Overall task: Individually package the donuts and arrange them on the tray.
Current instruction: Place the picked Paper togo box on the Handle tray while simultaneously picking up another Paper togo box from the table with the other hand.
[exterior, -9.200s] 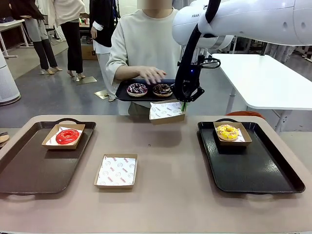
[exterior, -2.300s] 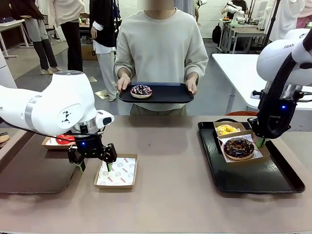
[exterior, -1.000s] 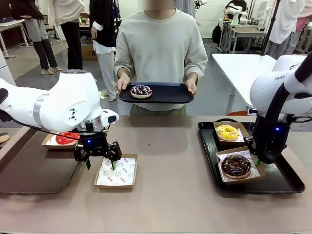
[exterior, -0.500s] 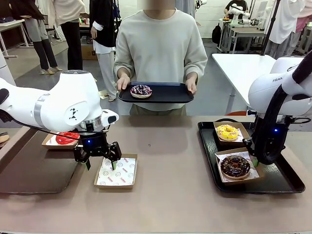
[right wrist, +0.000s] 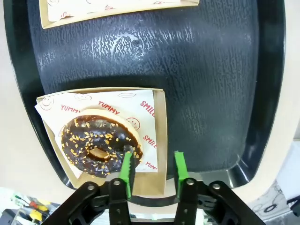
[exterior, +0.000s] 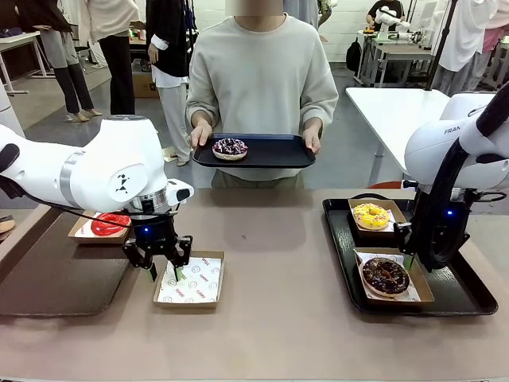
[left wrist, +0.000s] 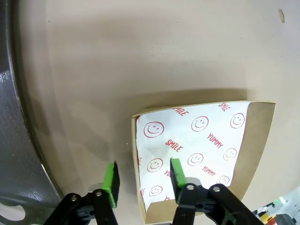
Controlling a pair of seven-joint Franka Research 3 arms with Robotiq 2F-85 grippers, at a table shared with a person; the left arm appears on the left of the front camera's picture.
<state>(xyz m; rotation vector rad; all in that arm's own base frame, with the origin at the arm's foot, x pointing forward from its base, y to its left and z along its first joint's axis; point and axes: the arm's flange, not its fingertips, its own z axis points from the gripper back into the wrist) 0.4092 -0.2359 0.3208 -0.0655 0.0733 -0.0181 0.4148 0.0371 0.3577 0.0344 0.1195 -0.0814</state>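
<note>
From the front, the sprinkled donut [exterior: 230, 147] sits on the person's tray [exterior: 274, 155]; the left wrist view shows the left gripper [left wrist: 142, 176] parted astride an empty carton's [left wrist: 253, 154] wall; the right wrist view shows the right gripper [right wrist: 153, 169] parted astride the chocolate donut's [right wrist: 99, 151] carton wall.
</note>
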